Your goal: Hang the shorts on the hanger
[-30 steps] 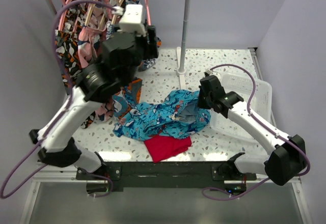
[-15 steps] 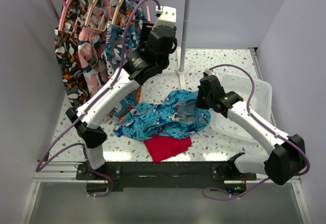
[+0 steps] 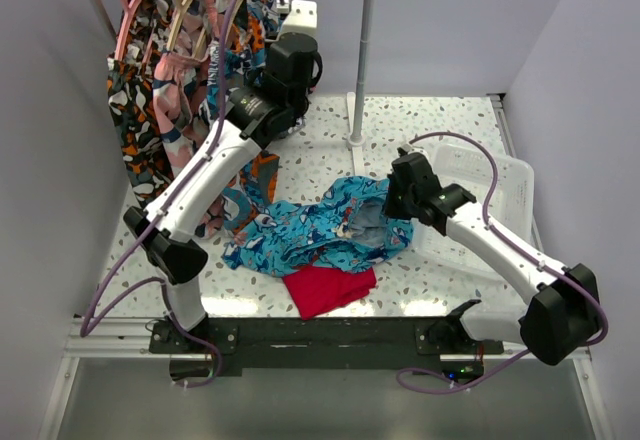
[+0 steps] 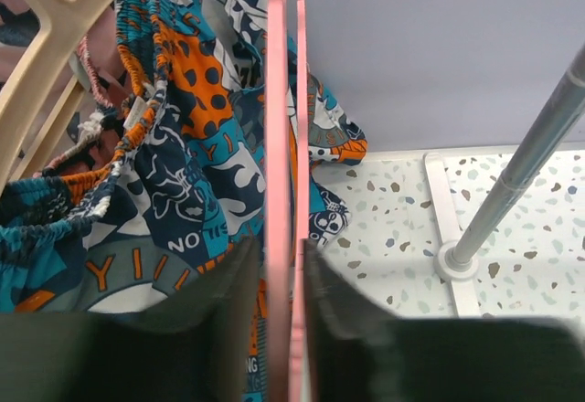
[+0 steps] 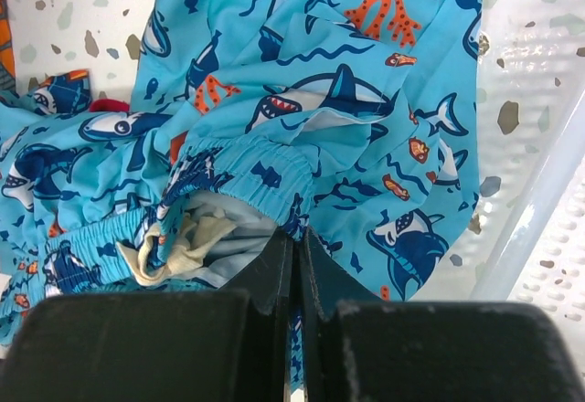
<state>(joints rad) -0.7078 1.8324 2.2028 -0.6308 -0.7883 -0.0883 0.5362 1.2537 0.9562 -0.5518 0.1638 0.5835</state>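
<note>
Left claw (image 4: 281,248): raised at the clothes rail, far end of the surface (image 3: 430,125). The pink hanger (image 4: 277,100) runs straight up from between my two fingers; its two thin bars sit in the gap, one beside each pad. The right finger looks to be touching its bar, and the left one is just beside its own. I cannot tell whether I am clamping the hanger or only bracketing it.

To the left of this claw hang dark patterned shorts (image 4: 183,164), navy, teal and orange, on a tan wooden hanger (image 4: 55,46). To the right and beyond, the rail's upright pole (image 4: 526,160) stands on the speckled surface.

Right claw (image 5: 294,238): low over the surface, fingers pressed together on the waistband of the turquoise shorts (image 5: 302,100), with a fold of fabric pinched between them. The cream drawstring (image 5: 183,242) lies just left of the fingertips. The rest of the shorts lies crumpled on the surface, spreading ahead of and to the left of this claw. A white bin (image 5: 539,192) is immediately to its right.

From overhead, a red cloth (image 3: 328,290) lies against the near edge of the shorts. Shorts and pink hanger are well apart.
</note>
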